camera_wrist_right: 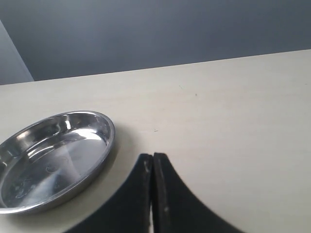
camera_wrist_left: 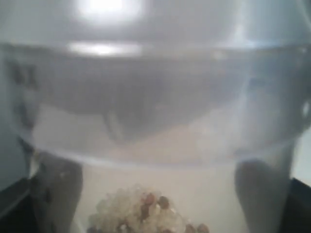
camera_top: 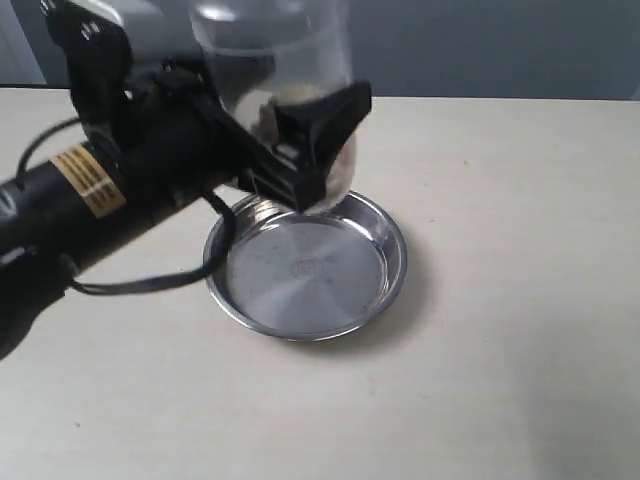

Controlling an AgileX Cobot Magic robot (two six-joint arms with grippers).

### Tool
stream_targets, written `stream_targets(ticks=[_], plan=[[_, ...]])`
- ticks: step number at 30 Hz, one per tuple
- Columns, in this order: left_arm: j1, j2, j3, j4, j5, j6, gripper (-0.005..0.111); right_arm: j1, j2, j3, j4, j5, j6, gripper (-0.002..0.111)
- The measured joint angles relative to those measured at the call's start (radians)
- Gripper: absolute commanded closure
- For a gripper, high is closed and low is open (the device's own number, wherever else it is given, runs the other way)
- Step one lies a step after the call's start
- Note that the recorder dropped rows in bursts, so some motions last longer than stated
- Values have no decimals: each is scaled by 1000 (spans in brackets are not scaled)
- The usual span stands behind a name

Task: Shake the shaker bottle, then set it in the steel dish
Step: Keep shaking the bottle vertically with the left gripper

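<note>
My left gripper (camera_top: 305, 140) is shut on the shaker bottle (camera_top: 285, 70), a frosted translucent container with brownish granules inside. It hangs in the air over the far rim of the steel dish (camera_top: 390, 240), its top cut off by the frame edge. In the left wrist view the shaker bottle (camera_wrist_left: 155, 97) fills the picture, granules (camera_wrist_left: 141, 213) low inside, dark fingers (camera_wrist_left: 53, 194) pressed on both sides. The steel dish (camera_wrist_right: 104, 145) lies shiny and bare in the right wrist view. My right gripper (camera_wrist_right: 153, 160) is shut on nothing, beside the dish.
The dish rests on a pale beige table (camera_top: 500, 350) whose far edge (camera_top: 500, 98) meets a grey wall. A black cable (camera_top: 150, 285) loops from the left arm down beside the dish's left rim.
</note>
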Motion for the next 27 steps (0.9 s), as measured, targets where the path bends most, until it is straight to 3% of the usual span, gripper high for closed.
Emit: stream_targets(ticks=[4, 6, 9, 11, 12, 15, 16, 18, 19, 21, 22, 25, 27], plan=[[-1, 47, -6, -16, 57, 6, 107, 0, 0, 0, 0, 0, 0, 109], [-1, 135, 23, 46, 166, -36, 107, 0, 0, 0, 0, 0, 0, 109], [-1, 90, -12, 96, 116, -51, 107, 0, 0, 0, 0, 0, 0, 109], [3, 67, -42, -61, 93, 75, 107, 0, 0, 0, 0, 0, 0, 109], [10, 84, -45, -167, 148, 113, 107, 0, 0, 0, 0, 0, 0, 109], [-38, 113, -36, 53, 250, 22, 107, 0, 0, 0, 0, 0, 0, 109], [-43, 113, -36, -25, 252, 100, 107, 0, 0, 0, 0, 0, 0, 109], [-9, 113, -36, -361, 216, 245, 107, 0, 0, 0, 0, 0, 0, 109], [-1, 111, -36, -372, 203, 228, 107, 0, 0, 0, 0, 0, 0, 109], [-28, 97, -36, -38, 210, 104, 107, 0, 0, 0, 0, 0, 0, 109], [-34, 92, -38, -6, 213, 99, 107, 0, 0, 0, 0, 0, 0, 109], [-18, 92, -38, -239, 224, 183, 107, 0, 0, 0, 0, 0, 0, 109], [-4, 92, -38, -262, 228, 182, 107, 0, 0, 0, 0, 0, 0, 109]])
